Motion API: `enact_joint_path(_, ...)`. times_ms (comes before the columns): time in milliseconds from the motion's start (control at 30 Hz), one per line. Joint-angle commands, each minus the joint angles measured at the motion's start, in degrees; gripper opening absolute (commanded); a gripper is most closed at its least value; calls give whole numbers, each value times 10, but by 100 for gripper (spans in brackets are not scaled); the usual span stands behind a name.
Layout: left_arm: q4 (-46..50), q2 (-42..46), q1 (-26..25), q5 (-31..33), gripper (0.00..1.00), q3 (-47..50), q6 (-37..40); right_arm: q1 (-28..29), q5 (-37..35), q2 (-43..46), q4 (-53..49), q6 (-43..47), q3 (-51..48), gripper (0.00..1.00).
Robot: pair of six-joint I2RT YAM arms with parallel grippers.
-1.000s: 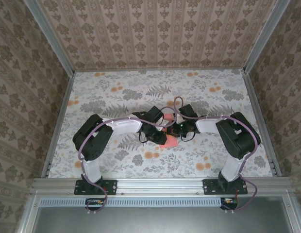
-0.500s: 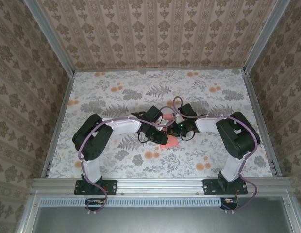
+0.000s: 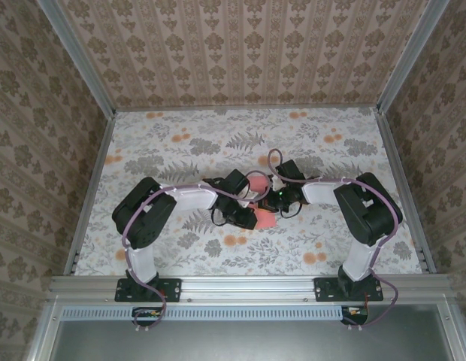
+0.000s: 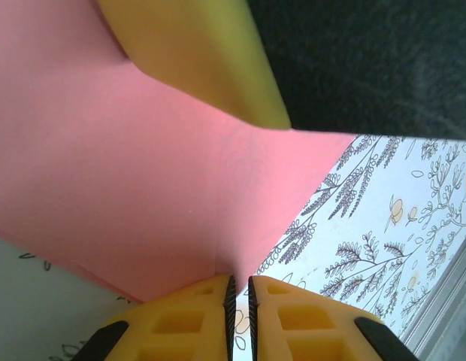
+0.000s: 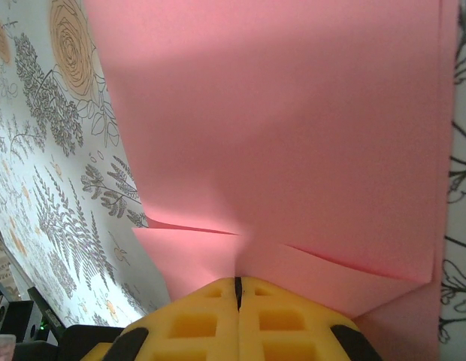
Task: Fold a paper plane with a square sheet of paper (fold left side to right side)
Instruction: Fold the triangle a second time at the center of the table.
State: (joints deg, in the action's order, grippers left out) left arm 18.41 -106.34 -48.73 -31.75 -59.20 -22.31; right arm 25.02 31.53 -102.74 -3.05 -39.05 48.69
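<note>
Square sheet of paper [image 3: 264,220] is pinched by closed right fingers [image 5: 195,323]; more is now exposed mid-fold.

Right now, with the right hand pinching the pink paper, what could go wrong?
1. Only the right hand pinches the thin paper. Pulling on it could tear it.
2. In the right wrist view the paper's layered edges look offset, so a crease pressed now might set crooked.
3. The hands sit very close together over the table, so they could bump.
</note>
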Motion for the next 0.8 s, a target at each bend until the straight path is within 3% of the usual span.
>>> enact_joint_path(0, 16, 4, 0, 11, 16, 12, -3, 1, -42, -28, -44, -3, -4, 0)
enact_joint_path(533, -11, 64, 17, 9, 16, 84, -29, -4, -40, -27, -46, 3, -1, 0)
enact_joint_path(767, -14, 99, 31, -10, 17, 64, -26, -3, -33, -25, -40, 1, 3, 0)
